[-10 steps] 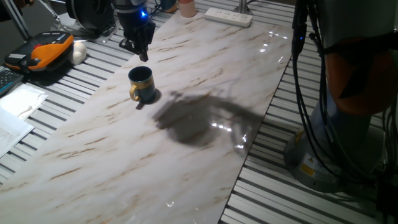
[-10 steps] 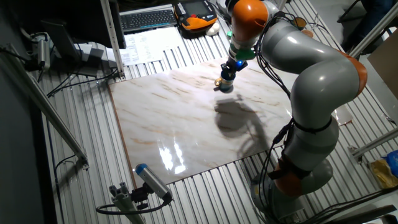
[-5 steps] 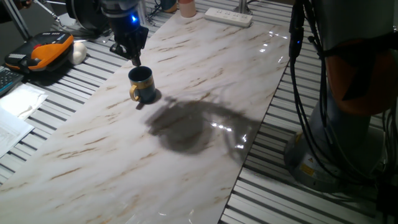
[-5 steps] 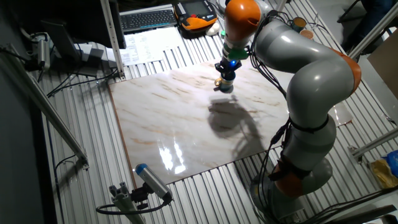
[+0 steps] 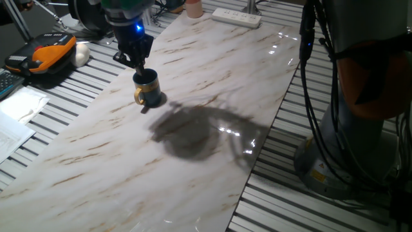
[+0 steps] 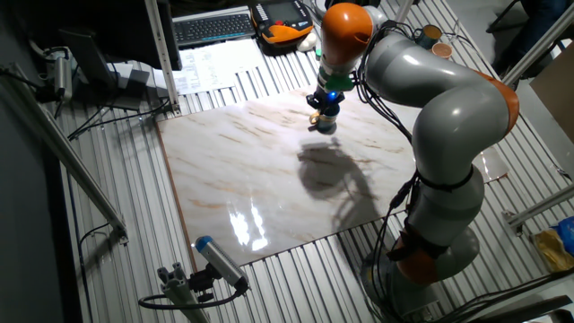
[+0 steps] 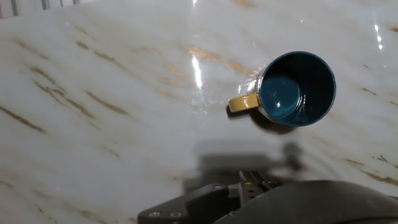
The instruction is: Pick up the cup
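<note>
Gripper [image 5: 138,61] seen just above cup [image 5: 147,88] rim; fingers closed. Cup stands upright on marble table [image 5: 212,129], handle [image 7: 242,103] toward camera-left in hand view.

Table [image 5: 212,71]: white marble pattern with tan and brown veining, glossy, carrying a dark grey shadow patch at 5 o'clock from the cup.

Cup [image 7: 297,88]: dark navy-blue outside, teal-blue inside as seen in the hand view, yellow-gold handle at its 9 o'clock there (rim band colour not resolvable).

Pincer [image 5: 136,57]: black, with a bright blue light glowing above it.

Arm [image 6: 448,99]: light grey links with orange joint bands.

Power strip [image 5: 237,17]: white, at the table's 12 o'clock edge.

Pale pink cup [image 5: 192,8]: pink, at 9 o'clock from the strip.

Surround [image 5: 84,77]: grey-and-white striped slats.
</note>
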`<state>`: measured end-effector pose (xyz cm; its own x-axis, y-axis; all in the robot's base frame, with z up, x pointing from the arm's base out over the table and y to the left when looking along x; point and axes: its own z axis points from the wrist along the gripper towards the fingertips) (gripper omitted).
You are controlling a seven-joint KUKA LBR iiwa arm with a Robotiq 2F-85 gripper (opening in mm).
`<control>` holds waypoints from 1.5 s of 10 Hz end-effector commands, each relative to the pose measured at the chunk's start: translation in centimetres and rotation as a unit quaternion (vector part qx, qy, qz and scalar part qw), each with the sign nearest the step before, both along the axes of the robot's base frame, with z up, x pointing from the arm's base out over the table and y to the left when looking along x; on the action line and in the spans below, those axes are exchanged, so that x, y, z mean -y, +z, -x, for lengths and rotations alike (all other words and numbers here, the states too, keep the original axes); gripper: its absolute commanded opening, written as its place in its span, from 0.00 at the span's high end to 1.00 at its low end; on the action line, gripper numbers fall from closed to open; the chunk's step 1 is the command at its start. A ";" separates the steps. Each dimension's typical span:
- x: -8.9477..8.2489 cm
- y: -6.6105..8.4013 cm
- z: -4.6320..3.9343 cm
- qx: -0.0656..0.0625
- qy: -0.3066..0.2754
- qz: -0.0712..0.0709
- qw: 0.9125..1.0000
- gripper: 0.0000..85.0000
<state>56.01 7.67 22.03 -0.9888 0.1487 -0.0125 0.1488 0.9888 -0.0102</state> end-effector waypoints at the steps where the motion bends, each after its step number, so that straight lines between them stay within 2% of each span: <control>1: 0.0 0.0 0.00 0.000 0.001 0.007 1.000 1.00; 4: -0.3 0.1 0.10 -0.002 -0.004 0.015 1.000 1.00; 6: -0.7 0.0 0.32 0.006 -0.005 0.036 0.999 1.00; 7: -0.8 0.0 0.33 0.008 -0.002 0.034 0.999 1.00; 8: -1.1 -0.1 0.56 0.005 -0.006 0.026 1.000 1.00; 9: -1.6 -0.3 0.83 0.009 -0.012 0.032 0.999 1.00; 11: -1.9 -0.6 0.92 0.012 -0.014 0.030 0.999 1.00; 12: -1.8 -0.6 0.86 0.009 -0.013 0.032 0.999 1.00; 13: -1.7 -0.5 0.84 0.001 -0.017 0.014 1.000 1.00; 14: -1.7 -0.5 0.84 0.000 -0.014 0.007 1.000 1.00; 15: -1.9 -0.5 1.00 -0.001 -0.014 0.009 1.000 1.00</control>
